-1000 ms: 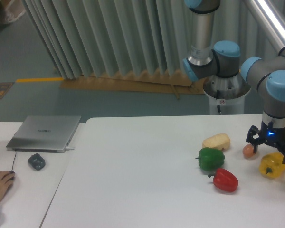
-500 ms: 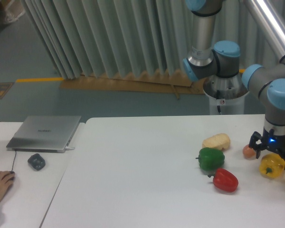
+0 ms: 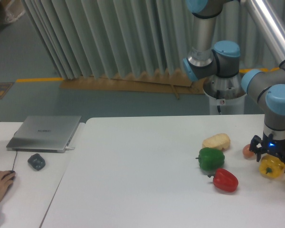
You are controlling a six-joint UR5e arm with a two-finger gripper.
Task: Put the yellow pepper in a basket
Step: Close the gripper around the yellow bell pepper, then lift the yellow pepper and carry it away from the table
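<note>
A glossy, lobed, bright yellow pepper [image 3: 271,168] sits on the white counter [image 3: 142,180] near its right edge, at about three o'clock in the view. The gripper [image 3: 273,160] is directly over the yellow pepper, its dark fingers open above the top, a blue light glowing on the wrist; whether the jaws press on it cannot be told. Just beside it at ten o'clock lies a small orange-pink egg [image 3: 248,151]. Farther left are a red pepper [image 3: 225,180], a green pepper [image 3: 211,159] and a pale potato [image 3: 216,141]. A closed silver laptop [image 3: 44,133] carries a logo too small to read.
</note>
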